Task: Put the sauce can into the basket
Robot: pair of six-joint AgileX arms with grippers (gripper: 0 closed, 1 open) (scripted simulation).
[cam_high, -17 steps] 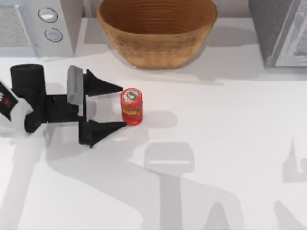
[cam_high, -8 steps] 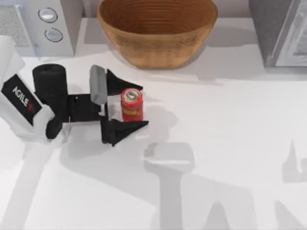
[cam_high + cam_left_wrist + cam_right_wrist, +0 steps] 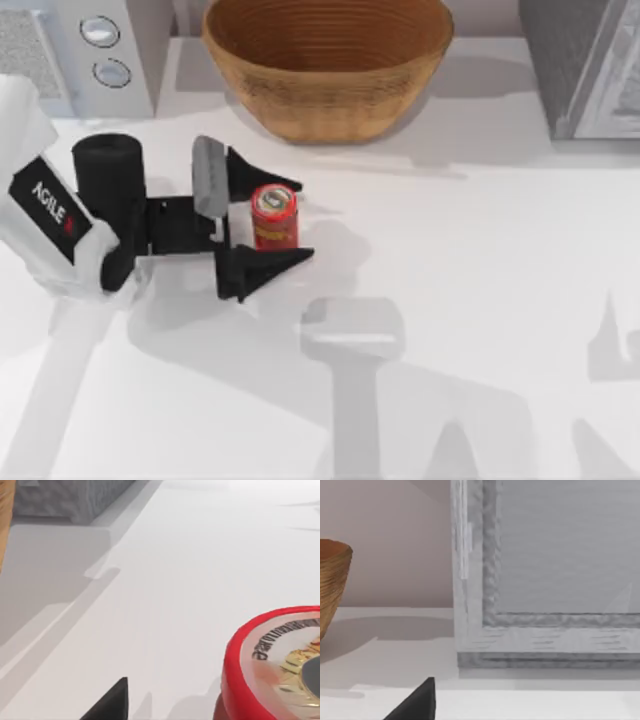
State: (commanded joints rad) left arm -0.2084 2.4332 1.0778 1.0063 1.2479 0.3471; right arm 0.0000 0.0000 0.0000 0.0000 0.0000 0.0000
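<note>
Your left gripper (image 3: 283, 222) is wide open, black fingers (image 3: 262, 268) straddling the small red cylindrical sauce can (image 3: 273, 215), not gripping.

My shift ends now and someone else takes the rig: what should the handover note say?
Left gripper: open, its two fingers either side of the sauce can, not yet closed on it.
Right arm: parked near the grey box at the table's right rear.
Sauce can: upright on the table, in front of the basket.
Basket: at the rear centre, nothing in it.
Done: left gripper in place around the can.
Left: close, lift, carry to the basket, release.
</note>
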